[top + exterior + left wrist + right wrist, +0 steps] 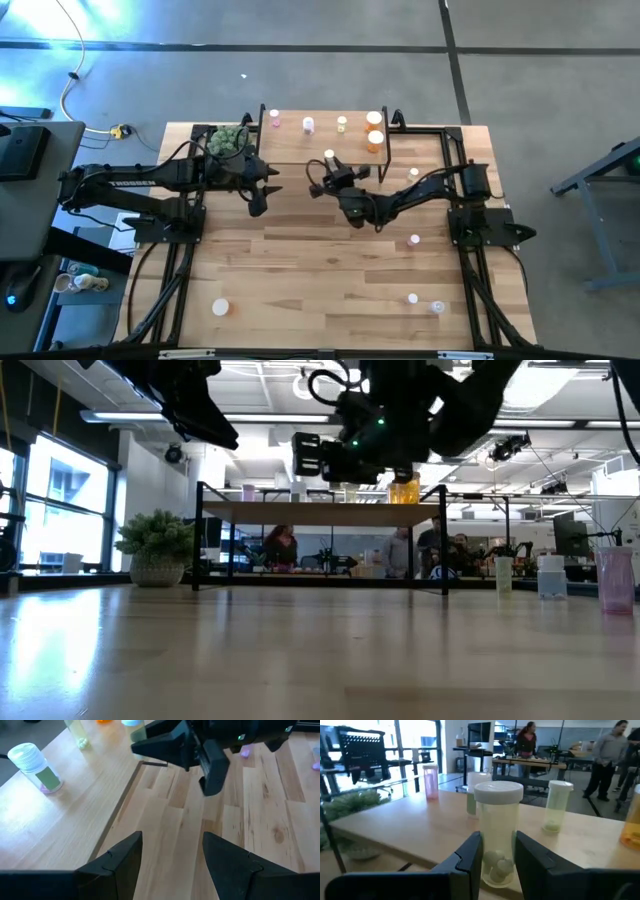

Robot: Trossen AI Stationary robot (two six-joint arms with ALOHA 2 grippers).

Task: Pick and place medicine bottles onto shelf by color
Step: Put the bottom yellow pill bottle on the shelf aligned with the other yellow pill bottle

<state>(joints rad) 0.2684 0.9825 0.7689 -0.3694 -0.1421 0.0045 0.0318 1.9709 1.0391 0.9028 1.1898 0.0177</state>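
Note:
The shelf [300,145] stands at the table's far middle. On its wooden top stand a pink bottle [275,118], a whitish-pink one [308,125], a yellow-green one [342,124] and two orange ones [375,131]. My right gripper [331,165] is shut on a yellow-green, white-capped bottle [497,835] at the shelf's near edge. My left gripper [172,865] is open and empty above the table, just left of the shelf's near edge [262,200]. My right gripper pinches the yellow-green bottle's lower body [496,855] between its two fingers [470,857], one on each side. The fingers come level from the table's near side. The bottle stands upright, its cap above the fingers. Whether its base rests on the shelf top, I cannot tell.
Loose bottles stand on the table at the right [414,174], [414,240], near right [412,298], [437,307] and near left [220,307]. A small potted plant [228,140] sits by the shelf's left end. People show in the room beyond [610,755].

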